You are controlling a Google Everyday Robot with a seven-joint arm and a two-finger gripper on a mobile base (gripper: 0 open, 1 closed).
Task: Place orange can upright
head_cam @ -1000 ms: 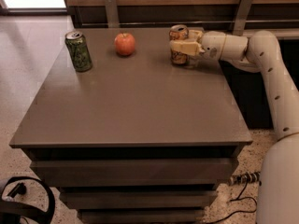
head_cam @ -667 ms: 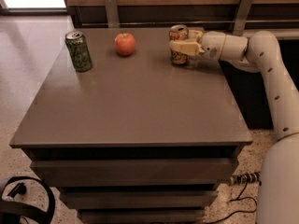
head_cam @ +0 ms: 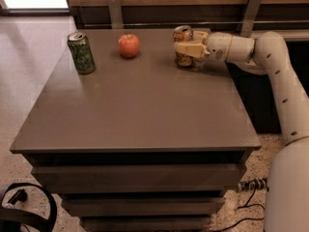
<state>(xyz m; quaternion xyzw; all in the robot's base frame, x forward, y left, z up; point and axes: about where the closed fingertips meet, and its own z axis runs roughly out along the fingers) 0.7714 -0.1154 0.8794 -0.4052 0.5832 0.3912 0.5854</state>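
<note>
The orange can (head_cam: pixel 183 59) stands upright on the grey table (head_cam: pixel 140 110) near its far right edge, silver top up. My gripper (head_cam: pixel 182 47) reaches in from the right at the can's mid-height. Its cream fingers (head_cam: pixel 189 49) are opening around the can's body, and one finger crosses the front of it. The white arm (head_cam: pixel 270 66) bends in from the right side of the camera view.
A green can with dark markings (head_cam: pixel 81 53) stands upright at the far left. A red apple (head_cam: pixel 129 46) lies at the back, between the two cans. A wooden wall with metal brackets (head_cam: pixel 115 11) runs behind the table. A cable (head_cam: pixel 246 185) lies on the floor at the right.
</note>
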